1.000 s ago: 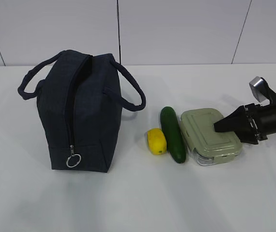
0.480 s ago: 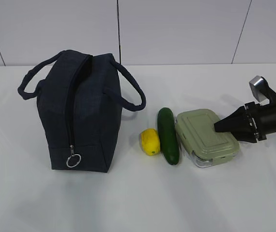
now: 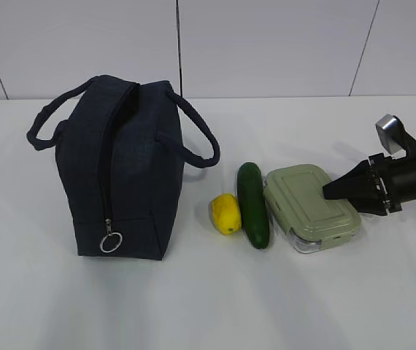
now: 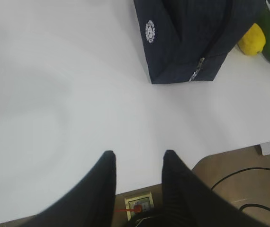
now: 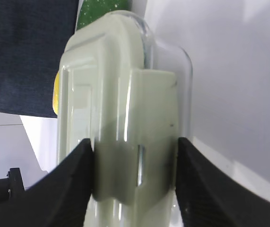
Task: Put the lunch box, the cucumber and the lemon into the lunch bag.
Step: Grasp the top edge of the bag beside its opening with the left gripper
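The lunch bag (image 3: 124, 171) stands upright on the left of the white table, its zipper running down the near end to a ring pull (image 3: 110, 240). Right of it lie the lemon (image 3: 225, 213), the cucumber (image 3: 253, 204) and the lunch box (image 3: 310, 208), side by side and touching. My right gripper (image 3: 328, 191) comes in low from the right and is shut on the lunch box (image 5: 121, 118), one finger over the lid, the other against its right long side. My left gripper (image 4: 137, 156) hangs open over bare table, well short of the bag (image 4: 187, 38); it is out of the exterior view.
The left wrist view shows the table's near edge (image 4: 220, 153), with a floor socket (image 4: 137, 204) and cables (image 4: 248, 177) below it. A white panelled wall (image 3: 266, 44) stands behind the table.
The right gripper's jaws have closed in on the lunch box. The box has slid a little to the left, pushing the cucumber and lemon left with it. The left gripper has moved a little and turned, its opening unchanged.
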Controlling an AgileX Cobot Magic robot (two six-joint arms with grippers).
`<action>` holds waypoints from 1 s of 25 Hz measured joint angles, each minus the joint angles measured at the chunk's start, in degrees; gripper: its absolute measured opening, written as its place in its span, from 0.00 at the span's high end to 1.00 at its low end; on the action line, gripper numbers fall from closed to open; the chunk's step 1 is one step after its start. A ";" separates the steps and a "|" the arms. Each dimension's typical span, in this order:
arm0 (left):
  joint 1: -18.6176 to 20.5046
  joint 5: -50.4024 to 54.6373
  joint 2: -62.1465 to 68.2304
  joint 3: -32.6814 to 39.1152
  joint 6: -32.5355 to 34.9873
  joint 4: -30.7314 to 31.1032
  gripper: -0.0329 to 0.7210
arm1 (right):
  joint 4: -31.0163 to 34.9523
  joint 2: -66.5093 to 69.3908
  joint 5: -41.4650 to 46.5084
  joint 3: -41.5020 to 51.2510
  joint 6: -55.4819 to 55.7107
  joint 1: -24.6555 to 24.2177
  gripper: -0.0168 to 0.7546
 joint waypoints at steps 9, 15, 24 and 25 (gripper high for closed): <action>0.00 -4.20 22.37 -9.44 10.65 -8.93 0.53 | 0.00 0.00 0.04 0.00 0.04 0.00 0.46; -0.11 -5.51 36.30 -16.16 19.63 -19.55 0.46 | 0.00 0.00 0.04 0.00 0.14 0.00 0.46; -0.11 -5.02 51.74 -28.67 23.48 -22.18 0.45 | 0.00 0.00 0.13 0.00 0.14 0.00 0.46; -0.19 -4.52 53.42 -29.80 23.72 -22.48 0.45 | 0.00 0.00 0.13 0.00 0.14 0.00 0.46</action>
